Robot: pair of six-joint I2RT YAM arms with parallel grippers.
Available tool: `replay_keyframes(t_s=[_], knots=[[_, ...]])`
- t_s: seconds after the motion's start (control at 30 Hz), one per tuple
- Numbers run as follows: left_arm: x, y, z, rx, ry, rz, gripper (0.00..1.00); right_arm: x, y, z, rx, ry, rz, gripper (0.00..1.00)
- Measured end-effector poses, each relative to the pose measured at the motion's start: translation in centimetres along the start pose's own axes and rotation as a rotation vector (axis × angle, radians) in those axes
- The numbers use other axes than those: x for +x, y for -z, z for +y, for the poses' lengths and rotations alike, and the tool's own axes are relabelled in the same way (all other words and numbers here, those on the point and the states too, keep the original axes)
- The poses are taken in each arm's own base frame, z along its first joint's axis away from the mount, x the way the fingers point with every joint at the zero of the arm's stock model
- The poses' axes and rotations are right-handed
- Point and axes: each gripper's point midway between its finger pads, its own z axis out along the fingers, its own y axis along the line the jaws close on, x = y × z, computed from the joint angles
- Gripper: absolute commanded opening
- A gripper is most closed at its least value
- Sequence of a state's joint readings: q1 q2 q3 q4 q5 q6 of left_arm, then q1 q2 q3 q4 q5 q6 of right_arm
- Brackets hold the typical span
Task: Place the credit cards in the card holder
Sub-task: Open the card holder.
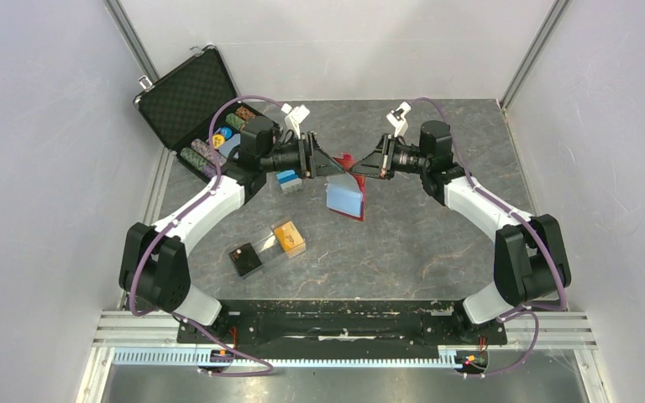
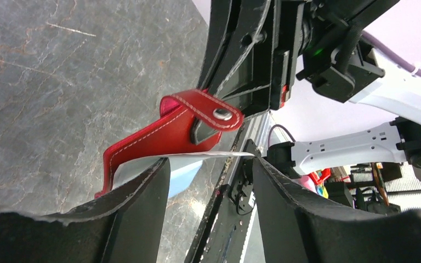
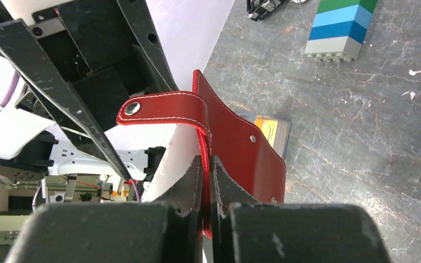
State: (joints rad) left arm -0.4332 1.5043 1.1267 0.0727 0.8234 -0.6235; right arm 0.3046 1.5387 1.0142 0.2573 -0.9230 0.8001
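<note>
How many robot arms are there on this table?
2. The left arm reaches in from the left, the right arm from the right; both meet at the red wallet.

Landmark: card holder (image 1: 346,160), being held at the middle of the table (image 1: 437,235). Right gripper (image 1: 361,168) is pinching it from its right. Left gripper (image 1: 326,166) is sitting at its left, fingers apart, straddling the edge of the holder's pale inner plastic sleeve. Brick stack (image 1: 289,180) is lying just left of the holder. Chip case (image 1: 189,105) is lying open behind-left of it, with poker chips (image 1: 201,155) sitting inside. Stack of credit cards (image 1: 289,238) and small box (image 1: 245,259) are lying side by side near-left of it, with the box further left.
</note>
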Motion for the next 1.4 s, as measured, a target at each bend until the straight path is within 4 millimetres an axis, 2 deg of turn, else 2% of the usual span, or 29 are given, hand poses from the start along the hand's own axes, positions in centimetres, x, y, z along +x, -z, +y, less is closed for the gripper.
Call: replay_keyframes(t_s=[0.1, 0.3, 0.53, 0.63, 0.7, 0.87, 1.03, 1.07, 1.2, 1.4], knots=[[-0.4, 0.0, -0.3, 0.015, -0.006, -0.017, 0.64, 0.4, 0.0, -0.3, 0.005, -0.026, 0.006, 0.0], [-0.3, 0.0, -0.1, 0.021, -0.007, -0.014, 0.56, 0.7, 0.0, 0.0, -0.007, -0.091, 0.007, 0.0], [0.2, 0.1, 0.9, -0.012, -0.06, -0.001, 0.35, 0.6, 0.0, 0.7, -0.041, -0.143, -0.002, 0.0], [0.5, 0.1, 1.3, -0.024, -0.09, 0.006, 0.34, 0.4, 0.0, 0.9, -0.049, -0.147, -0.008, 0.0], [0.7, 0.2, 1.8, -0.043, -0.107, 0.015, 0.37, 0.3, 0.0, 1.0, -0.052, -0.15, -0.01, 0.0], [1.6, 0.5, 4.3, -0.157, -0.128, 0.042, 0.59, 0.4, 0.0, 1.1, -0.056, -0.159, -0.008, 0.0], [2.1, 0.5, 6.3, -0.233, -0.125, 0.065, 0.72, 0.7, 0.0, 1.4, -0.067, -0.161, 0.008, 0.0], [2.2, 0.4, 6.5, -0.236, -0.123, 0.067, 0.78, 0.7, 0.0, 1.4, -0.069, -0.161, 0.011, 0.0], [2.5, 0.1, 6.6, -0.218, -0.116, 0.08, 0.8, 0.9, 0.1, 1.6, -0.077, -0.16, 0.022, 0.0], [2.0, 0.0, 5.6, -0.113, -0.135, 0.068, 0.79, 1.2, 0.1, 1.8, -0.1, -0.15, 0.046, 0.0]])
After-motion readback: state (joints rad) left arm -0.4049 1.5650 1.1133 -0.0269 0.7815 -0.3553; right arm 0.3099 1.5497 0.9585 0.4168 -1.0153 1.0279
